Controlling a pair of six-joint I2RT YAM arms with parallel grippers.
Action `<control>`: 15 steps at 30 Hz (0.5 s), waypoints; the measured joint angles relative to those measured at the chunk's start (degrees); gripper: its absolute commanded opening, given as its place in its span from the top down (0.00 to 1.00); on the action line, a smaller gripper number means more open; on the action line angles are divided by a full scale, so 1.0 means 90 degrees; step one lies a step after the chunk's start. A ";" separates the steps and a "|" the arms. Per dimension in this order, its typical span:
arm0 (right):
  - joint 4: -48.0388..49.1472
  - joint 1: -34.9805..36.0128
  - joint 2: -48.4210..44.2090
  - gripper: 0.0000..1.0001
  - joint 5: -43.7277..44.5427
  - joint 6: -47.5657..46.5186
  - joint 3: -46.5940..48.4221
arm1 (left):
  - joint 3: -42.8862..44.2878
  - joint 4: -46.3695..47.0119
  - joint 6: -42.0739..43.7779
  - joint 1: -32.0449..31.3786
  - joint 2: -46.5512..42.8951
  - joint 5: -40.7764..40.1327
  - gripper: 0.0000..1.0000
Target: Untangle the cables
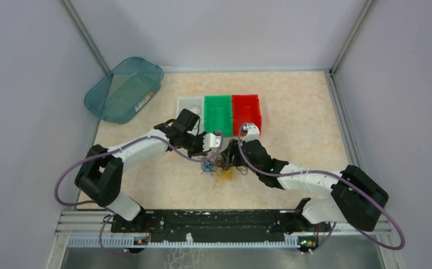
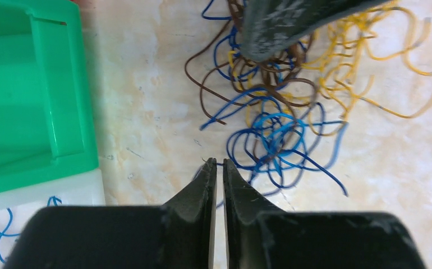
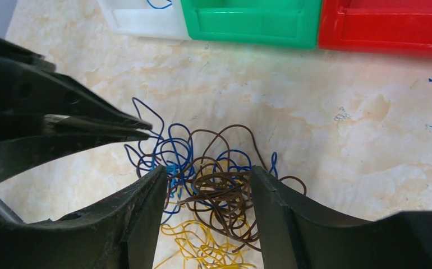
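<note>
The cables (image 1: 220, 168) lie in one tangle on the table between both grippers: blue strands (image 2: 275, 134) on the left, a brown knot (image 3: 225, 190) in the middle, yellow strands (image 3: 202, 246) nearest the arms. My left gripper (image 2: 217, 162) is at the tangle's left edge. Its jaws are pressed almost together, with a thin blue strand crossing between the tips. In the right wrist view the left gripper (image 3: 146, 130) meets a blue loop. My right gripper (image 3: 208, 179) is open and low over the table. Its two fingers stand on either side of the brown knot.
Three small bins stand in a row just behind the tangle: white (image 1: 190, 106), green (image 1: 218, 115) and red (image 1: 246, 112). The white bin (image 2: 62, 196) holds blue strands. A teal tub (image 1: 124, 89) leans at the back left against the enclosure wall.
</note>
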 measured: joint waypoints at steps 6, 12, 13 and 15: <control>0.0282 0.0000 0.0056 0.46 -0.0151 0.0170 -0.0209 | 0.0061 -0.0862 -0.0022 0.0015 -0.1025 0.0194 0.68; 0.0316 0.0000 0.0226 0.48 -0.0245 0.0250 -0.0274 | 0.0211 -0.1178 -0.0051 0.0194 -0.1219 0.0289 0.37; 0.0335 0.0000 0.0226 0.48 -0.0248 0.0260 -0.0284 | 0.0214 -0.1236 0.0007 0.0270 -0.1190 0.0304 0.35; 0.0333 0.0000 0.0223 0.48 -0.0248 0.0265 -0.0291 | 0.0214 -0.1350 0.0192 0.0420 -0.1069 0.0304 0.33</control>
